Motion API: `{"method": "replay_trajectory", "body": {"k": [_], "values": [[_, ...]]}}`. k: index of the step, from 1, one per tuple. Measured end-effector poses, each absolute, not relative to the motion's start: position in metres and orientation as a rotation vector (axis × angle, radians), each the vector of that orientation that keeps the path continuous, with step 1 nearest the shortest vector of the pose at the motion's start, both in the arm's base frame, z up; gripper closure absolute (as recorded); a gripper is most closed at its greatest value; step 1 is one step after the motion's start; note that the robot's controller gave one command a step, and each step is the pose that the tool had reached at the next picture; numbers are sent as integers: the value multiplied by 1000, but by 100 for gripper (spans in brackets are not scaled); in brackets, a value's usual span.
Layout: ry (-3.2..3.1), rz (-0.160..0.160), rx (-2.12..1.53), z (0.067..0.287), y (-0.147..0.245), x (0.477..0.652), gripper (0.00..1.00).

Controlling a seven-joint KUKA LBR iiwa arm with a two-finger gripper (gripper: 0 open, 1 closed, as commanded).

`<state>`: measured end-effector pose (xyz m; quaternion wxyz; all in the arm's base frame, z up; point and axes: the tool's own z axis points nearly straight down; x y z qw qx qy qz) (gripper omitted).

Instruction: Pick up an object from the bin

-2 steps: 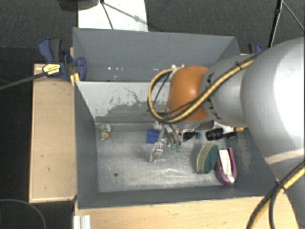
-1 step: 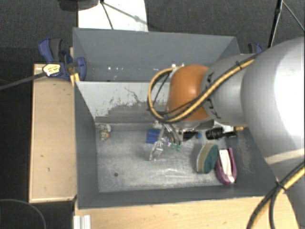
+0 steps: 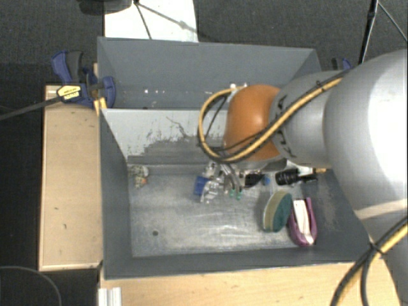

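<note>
Surface: I saw a grey bin (image 3: 116, 190) with a scuffed floor, on dark ground | Contents: small blue piece (image 3: 200, 187) at mid-floor; black pen-like thing (image 3: 299, 176), oval green pad (image 3: 276, 211) and purple-white item (image 3: 302, 222) at right (close together) | Arm: the gripper (image 3: 220, 182) was low, just beside the small blue piece; I could not tell how open it was.
</note>
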<state>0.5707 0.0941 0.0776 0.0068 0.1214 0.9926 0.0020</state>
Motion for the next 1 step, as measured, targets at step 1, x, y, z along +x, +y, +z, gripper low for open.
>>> {"method": "replay_trajectory", "body": {"k": [1], "values": [[3110,5,374,176,94,573,100]]}}
